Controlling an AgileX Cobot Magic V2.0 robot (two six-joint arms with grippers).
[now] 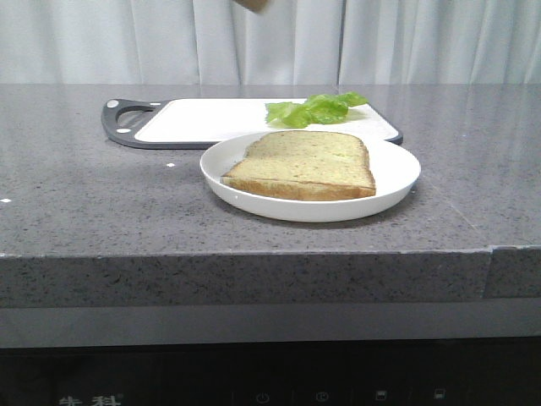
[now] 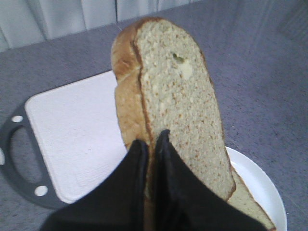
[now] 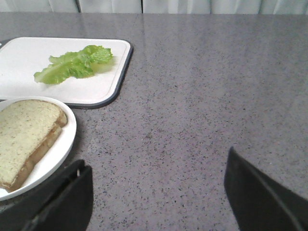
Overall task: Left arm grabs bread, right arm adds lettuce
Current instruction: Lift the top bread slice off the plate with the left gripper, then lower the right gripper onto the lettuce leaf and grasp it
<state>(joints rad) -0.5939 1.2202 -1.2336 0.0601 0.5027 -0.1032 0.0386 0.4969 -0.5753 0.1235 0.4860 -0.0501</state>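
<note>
Bread (image 2: 168, 96) upright in left gripper (image 2: 151, 144)

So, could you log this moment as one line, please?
left gripper: shut on bread | right gripper: open | lettuce: on cutting board

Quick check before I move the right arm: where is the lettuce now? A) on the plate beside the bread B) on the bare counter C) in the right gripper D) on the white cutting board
D: the lettuce lies on the white cutting board, and the right gripper is open and empty.
</note>
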